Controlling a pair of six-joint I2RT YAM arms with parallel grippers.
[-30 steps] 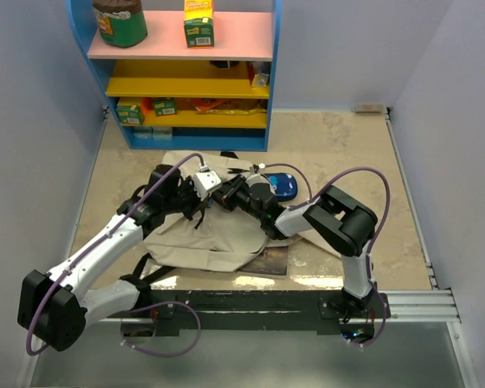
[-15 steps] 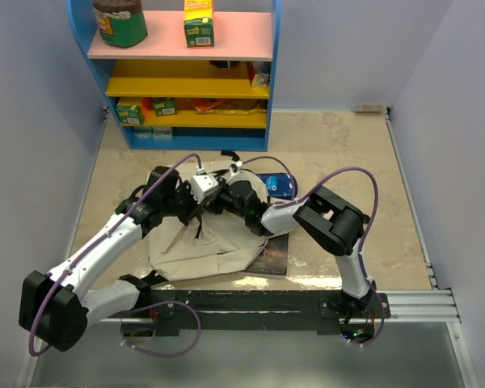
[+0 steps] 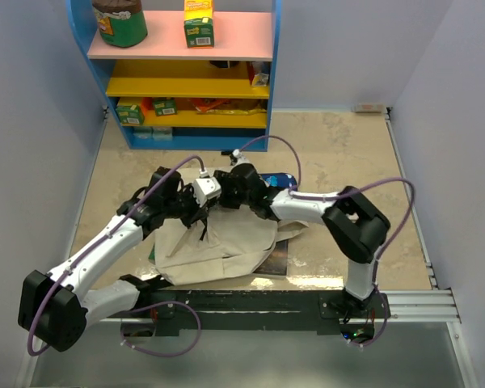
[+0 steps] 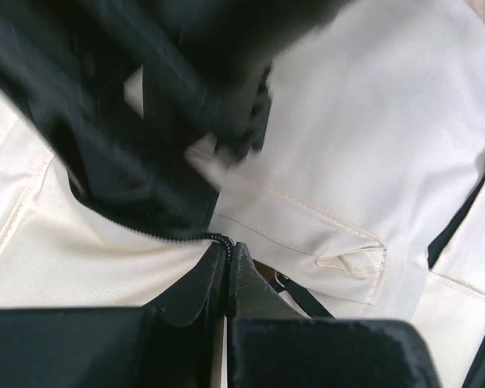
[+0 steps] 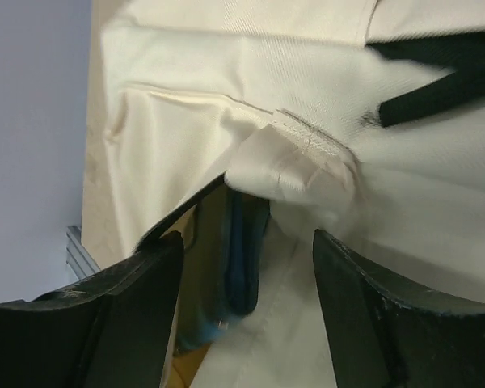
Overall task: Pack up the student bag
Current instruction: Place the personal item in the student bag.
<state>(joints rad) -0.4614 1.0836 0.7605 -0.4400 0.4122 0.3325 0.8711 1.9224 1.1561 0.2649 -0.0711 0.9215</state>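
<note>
Newly sprung apart, right gripper (image 5: 246,242) hangs over limp student bag (image 3: 226,242); left gripper (image 4: 228,259) pinches its zipper hem (image 4: 196,235), our best hold.

A blue shelf unit (image 3: 78,32) is standing at the far edge of the desk (image 3: 339,145); a dark-lidded jar (image 3: 120,20) and a yellow-green box (image 3: 199,23) are sitting on its pink top board; small green boxes (image 3: 130,111) are resting on a lower yellow board; a blue pencil case (image 3: 280,179) is lying near the desk's middle; a dark book (image 3: 273,260) is lying toward the near edge, partly covered.
</note>
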